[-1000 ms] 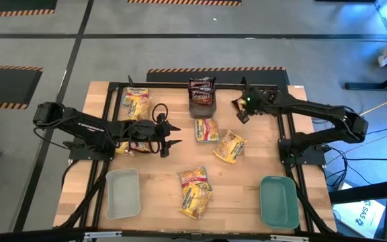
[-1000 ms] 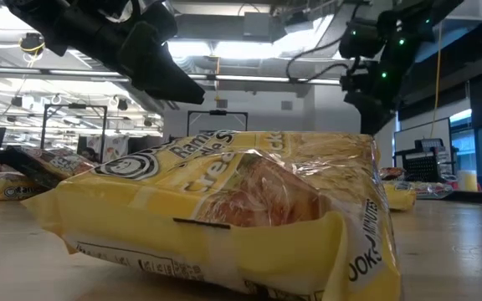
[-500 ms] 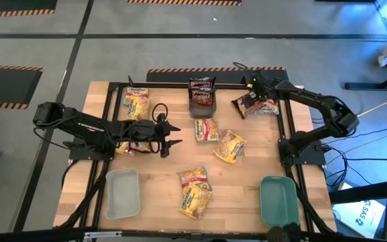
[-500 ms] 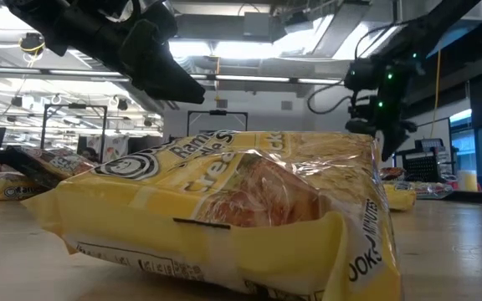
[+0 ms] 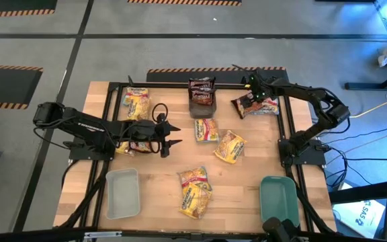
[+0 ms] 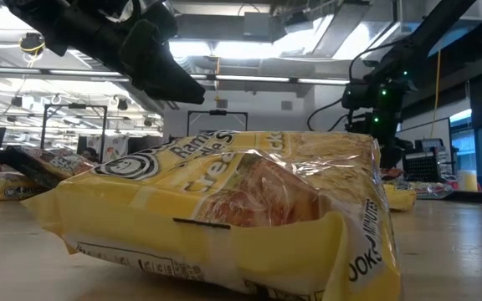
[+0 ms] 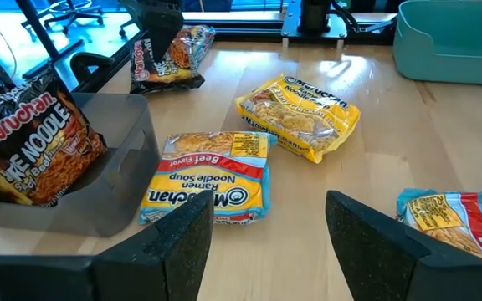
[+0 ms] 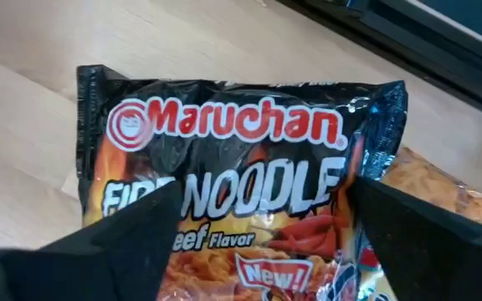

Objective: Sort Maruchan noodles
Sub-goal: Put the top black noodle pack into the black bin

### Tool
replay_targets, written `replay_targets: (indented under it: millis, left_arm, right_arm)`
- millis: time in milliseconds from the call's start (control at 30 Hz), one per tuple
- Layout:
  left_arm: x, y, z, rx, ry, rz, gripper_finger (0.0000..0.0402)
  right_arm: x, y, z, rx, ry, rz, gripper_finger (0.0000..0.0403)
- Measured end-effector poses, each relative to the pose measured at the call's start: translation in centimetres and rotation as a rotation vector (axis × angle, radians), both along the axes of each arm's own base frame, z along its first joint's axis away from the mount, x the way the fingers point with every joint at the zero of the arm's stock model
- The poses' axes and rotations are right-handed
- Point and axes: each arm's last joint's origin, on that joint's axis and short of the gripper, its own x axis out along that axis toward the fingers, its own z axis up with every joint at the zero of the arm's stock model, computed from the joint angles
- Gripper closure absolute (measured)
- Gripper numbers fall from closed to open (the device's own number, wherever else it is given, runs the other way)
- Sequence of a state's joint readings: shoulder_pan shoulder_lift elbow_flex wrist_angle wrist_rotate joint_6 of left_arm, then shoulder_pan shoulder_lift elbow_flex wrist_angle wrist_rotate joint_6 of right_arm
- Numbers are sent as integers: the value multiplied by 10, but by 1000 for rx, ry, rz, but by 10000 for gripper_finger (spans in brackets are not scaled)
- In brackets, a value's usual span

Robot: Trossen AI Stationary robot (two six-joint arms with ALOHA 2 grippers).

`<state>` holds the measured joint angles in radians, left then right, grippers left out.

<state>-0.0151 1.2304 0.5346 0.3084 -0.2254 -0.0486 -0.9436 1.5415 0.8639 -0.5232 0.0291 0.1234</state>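
My right gripper (image 8: 264, 196) hangs open just above a dark Fire Noodle packet (image 8: 224, 192), one finger to each side. That packet (image 5: 254, 105) lies at the table's far right, with its end resting on another packet (image 8: 450, 184). My left gripper (image 7: 270, 226) is open and holds nothing; it hovers left of the table's middle (image 5: 170, 134). Ahead of it lie a yellow beef packet (image 7: 207, 177) and a yellow chicken packet (image 7: 299, 115), both flat on the wood. A grey bin (image 5: 201, 107) at the far middle holds more dark packets (image 7: 32, 150).
More yellow packets lie at the far left (image 5: 136, 101) and near the front edge (image 5: 195, 191), where one fills the low view (image 6: 224, 217). A pale grey tray (image 5: 121, 193) stands front left and a teal tray (image 5: 279, 200) front right. Black frame rails border the table.
My right gripper has carried a dark packet toward the table's far right corner and let it go. The packet now lies flat there. The gripper has come down a little toward the packet. My left arm has kept still.
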Motion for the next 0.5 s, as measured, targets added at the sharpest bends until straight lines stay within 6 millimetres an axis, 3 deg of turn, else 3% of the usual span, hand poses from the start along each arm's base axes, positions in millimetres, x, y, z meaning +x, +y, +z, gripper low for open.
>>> replay_targets:
  millis: [233,500]
  left_arm:
    - [0,1,0,5,1,3,177]
    - [0,1,0,6,2,3,177]
  right_arm:
    - [2,1,-3,54,-53,28,168]
    - [3,2,-3,59,-58,52,319]
